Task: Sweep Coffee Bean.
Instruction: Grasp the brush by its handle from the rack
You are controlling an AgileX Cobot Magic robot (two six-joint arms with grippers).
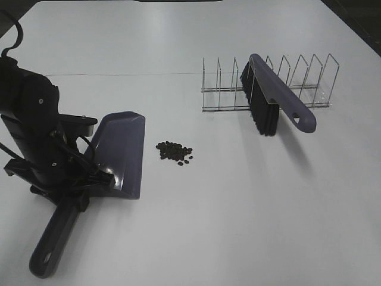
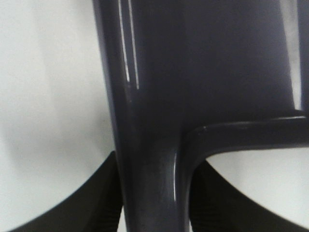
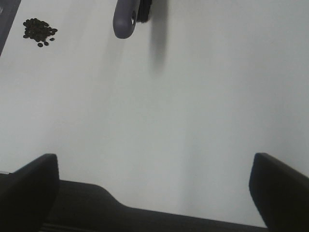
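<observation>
A small pile of dark coffee beans (image 1: 174,152) lies on the white table, just right of the purple dustpan (image 1: 122,152). The dustpan's front lip faces the beans. My left gripper (image 1: 83,185) is shut on the dustpan's handle (image 2: 149,121) where it joins the pan, with a black finger (image 2: 87,203) on each side. The purple brush (image 1: 274,98) with black bristles leans in the wire rack (image 1: 309,83) at the back right. My right gripper (image 3: 154,193) is open and empty over bare table. It sees the beans (image 3: 38,31) and the brush's handle end (image 3: 124,19) far ahead.
The dustpan's long handle (image 1: 53,238) runs toward the table's front left edge. The wire rack has several upright dividers. The left arm's black body (image 1: 30,119) stands at the far left. A dark floor strip (image 1: 363,18) lies past the table's back right corner.
</observation>
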